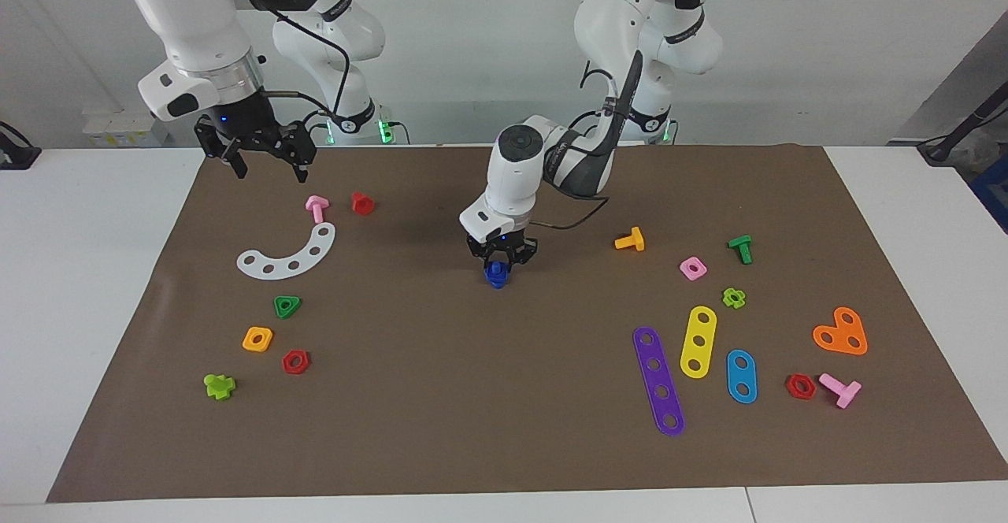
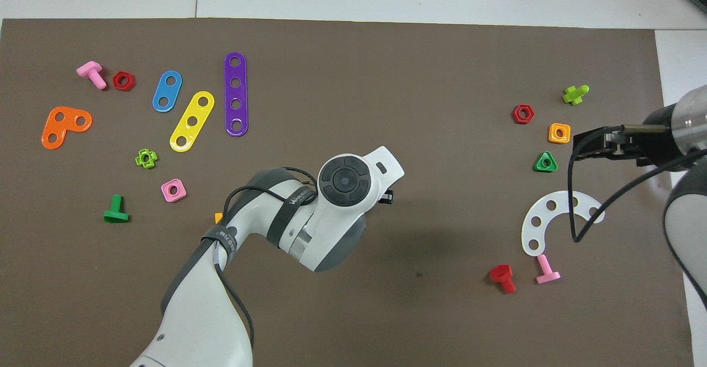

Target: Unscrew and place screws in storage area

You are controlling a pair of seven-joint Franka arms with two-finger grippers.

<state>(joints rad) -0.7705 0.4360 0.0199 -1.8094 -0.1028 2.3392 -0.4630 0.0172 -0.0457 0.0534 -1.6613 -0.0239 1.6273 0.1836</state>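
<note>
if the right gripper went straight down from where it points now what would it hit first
Probably bare brown mat: the open right gripper hangs pointing down, and the pink screw seems slightly off its line, though depth is unclear.

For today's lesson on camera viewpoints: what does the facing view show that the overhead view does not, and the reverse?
Only the facing view shows the left gripper shut on the blue screw, and the whole orange screw. The overhead view hides these under the left arm, and offers nothing extra except a top-down look at that arm. Both show the right gripper open, waiting over the mat, and the white curved plate.
</note>
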